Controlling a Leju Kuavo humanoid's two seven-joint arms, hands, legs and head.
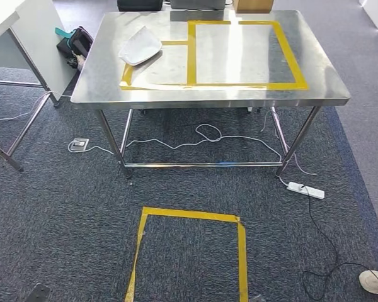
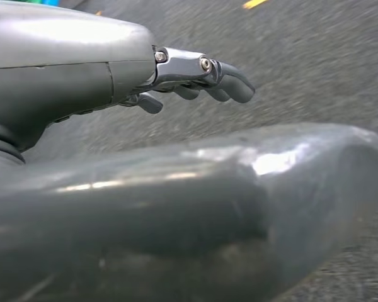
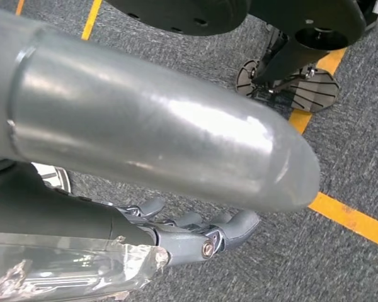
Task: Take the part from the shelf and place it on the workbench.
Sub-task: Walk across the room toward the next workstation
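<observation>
A white shell-shaped part (image 1: 140,46) lies on the steel workbench (image 1: 215,94), at the left end of its yellow-taped outline. No hand touches it. My left hand (image 2: 191,189) hangs over the grey carpet, its fingers (image 2: 225,78) stretched out and apart from the thick thumb, holding nothing. My right hand (image 3: 154,132) also hangs above the carpet. Its fingers (image 3: 211,236) are extended away from the thumb with nothing between them. Crinkled clear film sits on the right hand's cover.
A yellow tape square (image 1: 191,251) marks the carpet in front of the bench. Cables and a power strip (image 1: 307,189) lie under and right of the bench. A second table (image 1: 16,38) and bags (image 1: 75,43) stand at the left. A person's shoe (image 1: 373,280) is at the lower right.
</observation>
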